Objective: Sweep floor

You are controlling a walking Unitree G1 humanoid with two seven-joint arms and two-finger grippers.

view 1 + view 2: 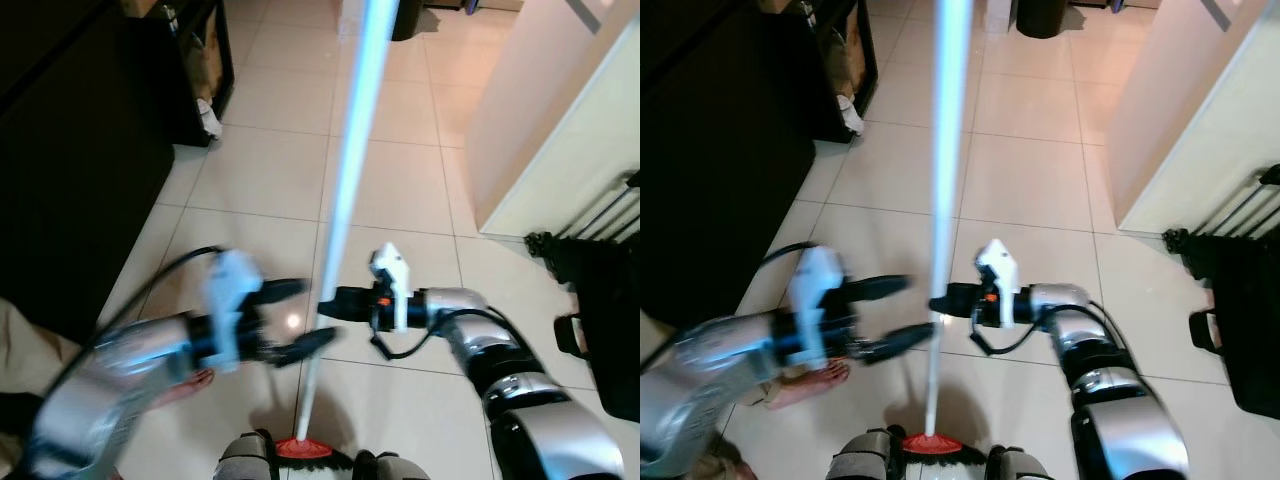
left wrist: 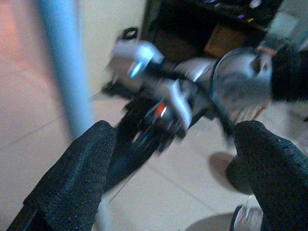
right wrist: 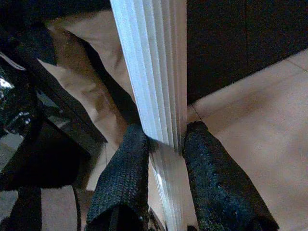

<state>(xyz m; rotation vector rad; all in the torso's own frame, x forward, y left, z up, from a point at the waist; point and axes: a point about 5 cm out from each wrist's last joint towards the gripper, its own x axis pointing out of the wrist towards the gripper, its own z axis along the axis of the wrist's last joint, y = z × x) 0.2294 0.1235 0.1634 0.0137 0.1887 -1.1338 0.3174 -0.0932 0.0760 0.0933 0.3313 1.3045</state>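
A broom with a long pale blue handle (image 1: 352, 170) stands nearly upright, and its red head (image 1: 300, 448) rests on the tiled floor between my feet. My right gripper (image 1: 325, 305) reaches in from the right and is shut on the handle at mid height. In the right wrist view both black fingers (image 3: 125, 178) press the ribbed handle (image 3: 154, 72). My left gripper (image 1: 920, 305) is blurred and open just left of the handle. In the left wrist view the handle (image 2: 62, 62) lies outside the spread fingers (image 2: 72, 178), with nothing between them.
A dark cabinet (image 1: 70, 150) fills the left side. A person's bare foot (image 1: 810, 385) and beige trouser leg (image 1: 20, 350) are at the lower left. A pale wall corner (image 1: 560, 120) and a black bag (image 1: 600, 320) stand at the right. Open tiles (image 1: 270, 170) lie ahead.
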